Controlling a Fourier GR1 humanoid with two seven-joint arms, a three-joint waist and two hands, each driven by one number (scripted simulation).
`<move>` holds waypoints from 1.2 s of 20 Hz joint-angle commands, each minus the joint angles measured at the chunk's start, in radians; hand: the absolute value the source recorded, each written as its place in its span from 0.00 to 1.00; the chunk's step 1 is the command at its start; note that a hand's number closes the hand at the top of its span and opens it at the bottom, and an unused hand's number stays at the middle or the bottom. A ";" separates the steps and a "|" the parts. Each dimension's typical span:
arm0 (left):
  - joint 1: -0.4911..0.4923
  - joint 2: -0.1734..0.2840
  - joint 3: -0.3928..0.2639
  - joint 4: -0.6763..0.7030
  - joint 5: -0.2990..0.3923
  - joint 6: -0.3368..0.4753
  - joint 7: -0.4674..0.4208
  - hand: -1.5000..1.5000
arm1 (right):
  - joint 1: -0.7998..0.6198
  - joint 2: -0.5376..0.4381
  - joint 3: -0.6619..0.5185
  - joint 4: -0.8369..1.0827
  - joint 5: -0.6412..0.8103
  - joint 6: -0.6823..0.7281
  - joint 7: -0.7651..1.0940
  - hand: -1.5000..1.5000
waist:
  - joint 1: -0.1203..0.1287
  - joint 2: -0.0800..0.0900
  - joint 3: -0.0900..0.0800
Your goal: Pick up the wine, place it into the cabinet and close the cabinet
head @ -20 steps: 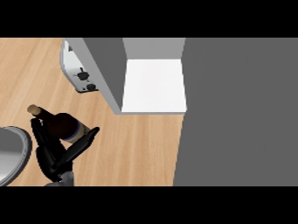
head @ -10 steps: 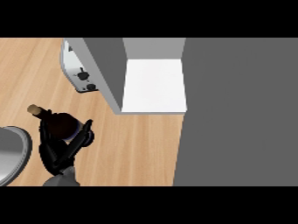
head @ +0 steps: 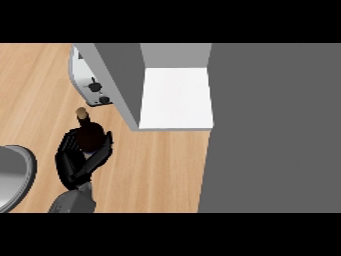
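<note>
Wooden counter (head: 151, 165); black robot hand (head: 81, 157) apparently wraps dark wine (head: 88, 131).

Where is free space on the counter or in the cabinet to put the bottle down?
The white cabinet floor shows bare. Bare wood lies between the hand holding the wine bottle and the grey wall, and left of the open door. The grey object crowds the lower left.

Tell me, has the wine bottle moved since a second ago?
Yes. The wine bottle, held in the hand, has shifted right and slightly up the view, toward the open cabinet door; its cork end now sits closer below the silver appliance's knobs.
</note>
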 commanded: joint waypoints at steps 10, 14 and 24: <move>0.081 0.290 -0.152 -0.011 -0.044 -0.574 0.042 1.00 | 0.007 0.002 0.015 -0.111 -0.040 -0.011 0.068 0.00 | 0.001 0.001 -0.003; 0.086 0.325 -0.107 -0.068 -0.078 -0.566 -0.010 1.00 | 0.092 -0.005 -0.031 -0.114 -0.085 0.029 0.003 0.00 | 0.002 0.001 -0.002; 0.165 0.296 -0.143 -0.468 -0.019 -0.540 0.228 1.00 | 0.007 -0.002 -0.041 -0.095 -0.082 0.009 0.052 0.00 | 0.010 -0.001 -0.001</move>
